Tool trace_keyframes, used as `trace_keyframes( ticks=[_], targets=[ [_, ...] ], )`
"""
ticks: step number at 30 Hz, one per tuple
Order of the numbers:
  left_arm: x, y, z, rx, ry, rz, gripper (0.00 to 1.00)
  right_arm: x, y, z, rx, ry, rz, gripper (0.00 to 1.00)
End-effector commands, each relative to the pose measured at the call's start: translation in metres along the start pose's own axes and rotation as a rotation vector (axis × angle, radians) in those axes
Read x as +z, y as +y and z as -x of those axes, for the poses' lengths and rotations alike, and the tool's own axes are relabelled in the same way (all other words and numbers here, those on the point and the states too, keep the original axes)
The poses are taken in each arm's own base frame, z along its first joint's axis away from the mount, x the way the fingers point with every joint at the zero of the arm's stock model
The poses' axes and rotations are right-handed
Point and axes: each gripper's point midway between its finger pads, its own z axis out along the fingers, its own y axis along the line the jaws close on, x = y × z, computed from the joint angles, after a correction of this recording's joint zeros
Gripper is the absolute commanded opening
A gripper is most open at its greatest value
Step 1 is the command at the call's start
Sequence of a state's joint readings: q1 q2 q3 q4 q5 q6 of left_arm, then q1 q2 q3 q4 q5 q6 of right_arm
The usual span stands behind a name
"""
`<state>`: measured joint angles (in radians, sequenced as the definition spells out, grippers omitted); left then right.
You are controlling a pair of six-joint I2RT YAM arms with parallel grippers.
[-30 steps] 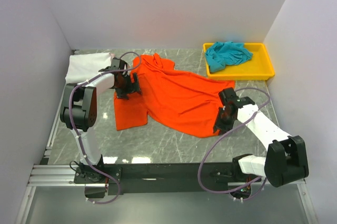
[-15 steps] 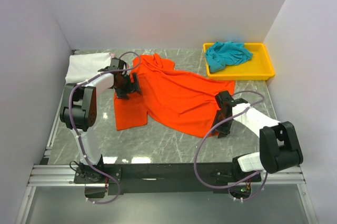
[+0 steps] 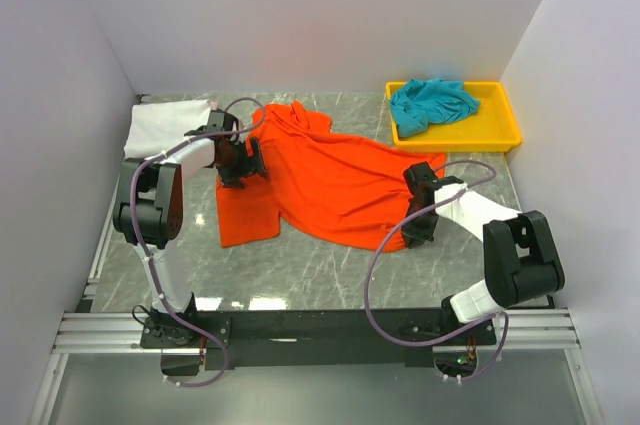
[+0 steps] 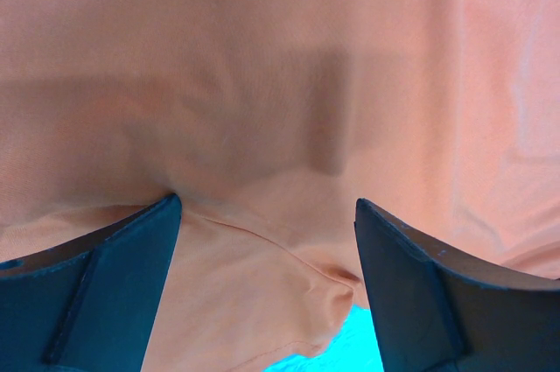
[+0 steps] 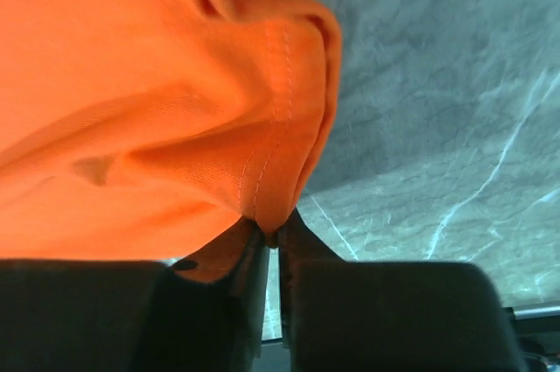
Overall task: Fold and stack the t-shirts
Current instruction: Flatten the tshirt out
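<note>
Orange-red t-shirt (image 3: 340, 185) stretches far-left to near-right; right gripper (image 5: 273, 234) pinches its hem, left gripper (image 4: 267, 206) wide.

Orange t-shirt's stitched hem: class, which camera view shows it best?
Right wrist: the hem is close up, stitching clear, pinched by the right pincer. Top external shows the whole orange t-shirt, hem too small. Left wrist shows only close orange cloth.

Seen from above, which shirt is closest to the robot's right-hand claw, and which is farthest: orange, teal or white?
1. The orange t-shirt, mid-table: the right gripper pinches its hem.
2. The teal t-shirt, in the yellow tray, far right.
3. The white t-shirt, far left corner.
</note>
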<state>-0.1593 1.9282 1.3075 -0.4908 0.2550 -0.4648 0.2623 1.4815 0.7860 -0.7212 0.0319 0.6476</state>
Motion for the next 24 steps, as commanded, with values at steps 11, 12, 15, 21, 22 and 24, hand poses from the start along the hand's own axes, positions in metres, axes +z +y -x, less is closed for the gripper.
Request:
trace_keyframes(
  ticks=[11,12,15,21,22,24],
  targets=[
    [0.025,0.022,-0.007,-0.025,0.046,0.035,0.88,-0.061,0.002,-0.006,-0.071,0.007,0.072,0.00],
    [0.026,0.023,-0.009,-0.028,0.052,0.038,0.88,-0.065,0.004,-0.008,-0.075,0.019,0.084,0.00],
    [0.028,0.026,-0.010,-0.025,0.056,0.044,0.88,-0.074,0.006,-0.012,-0.084,0.034,0.107,0.00],
    [0.028,0.028,-0.012,-0.029,0.059,0.042,0.88,-0.081,0.019,-0.019,-0.131,0.128,0.154,0.01],
    [0.028,0.029,-0.012,-0.032,0.059,0.041,0.88,-0.080,0.018,-0.012,-0.123,0.101,0.142,0.03],
    [0.028,0.029,-0.012,-0.034,0.061,0.040,0.88,-0.082,0.022,0.000,-0.111,0.074,0.147,0.03]
  ],
)
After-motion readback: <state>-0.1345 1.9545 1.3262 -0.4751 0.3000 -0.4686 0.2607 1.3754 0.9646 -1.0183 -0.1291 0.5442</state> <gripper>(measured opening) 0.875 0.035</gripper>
